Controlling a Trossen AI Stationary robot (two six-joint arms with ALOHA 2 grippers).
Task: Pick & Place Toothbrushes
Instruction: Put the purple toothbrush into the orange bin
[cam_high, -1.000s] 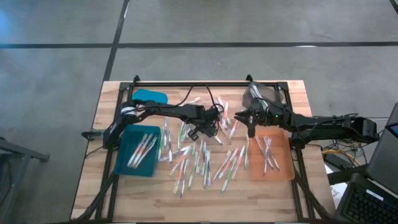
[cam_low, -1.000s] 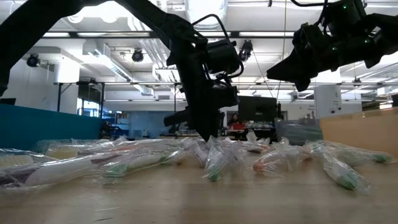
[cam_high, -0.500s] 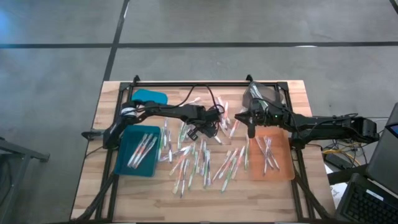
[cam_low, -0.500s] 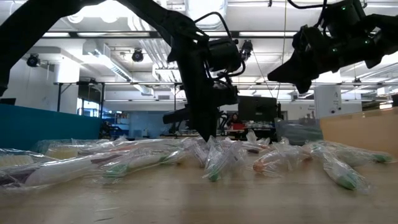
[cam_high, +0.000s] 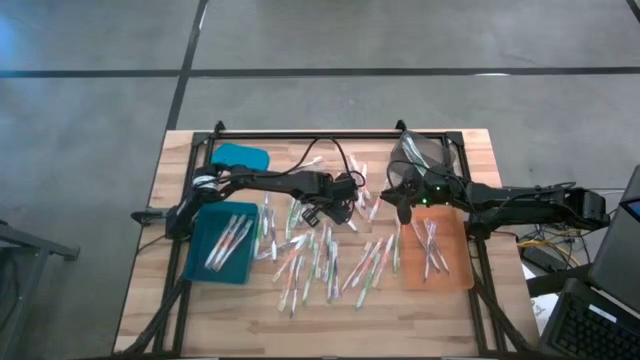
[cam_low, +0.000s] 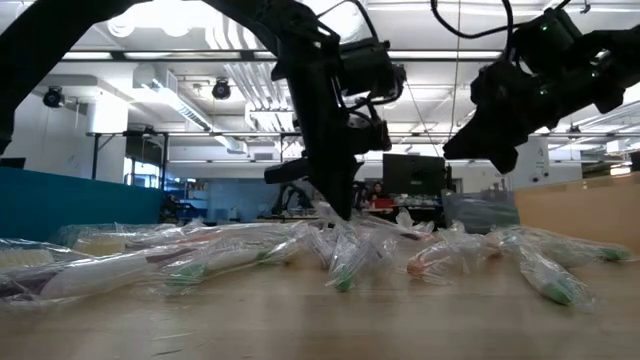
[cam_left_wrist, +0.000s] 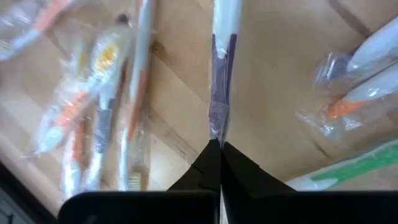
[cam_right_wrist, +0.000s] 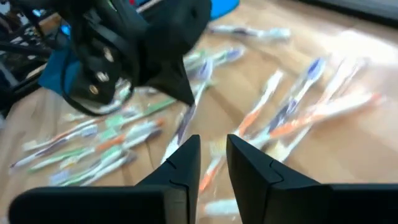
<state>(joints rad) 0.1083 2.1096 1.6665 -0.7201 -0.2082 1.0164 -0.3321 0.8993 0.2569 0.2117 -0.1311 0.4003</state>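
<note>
dozens of thin plastic-wrapped toothbrushes (cam_high: 325, 255), pale with green, pink and orange parts, lay scattered over the middle of the wooden slatted table (cam_high: 440, 310). one of them, a wrapped toothbrush with a purple-and-white handle (cam_left_wrist: 221, 74), was pinched by the end of its wrapper between the closed fingertips of the left gripper (cam_left_wrist: 219, 149), just above the tabletop; the rest of it stretched straight away from the fingers. more orange-and-white brushes lay just beside that gripper. in the low view the left gripper (cam_low: 335, 205) pointed down into the far part of the pile. behind that arm, a teal rectangular tray (cam_high: 200, 262) held several brushes. the right gripper (cam_right_wrist: 211, 149) hung above the pile close to the left one, its fingers a narrow gap apart with nothing between them. an orange rectangular tray (cam_high: 455, 275) behind it held a few more brushes, and a clear plastic bin stood near it.
</note>
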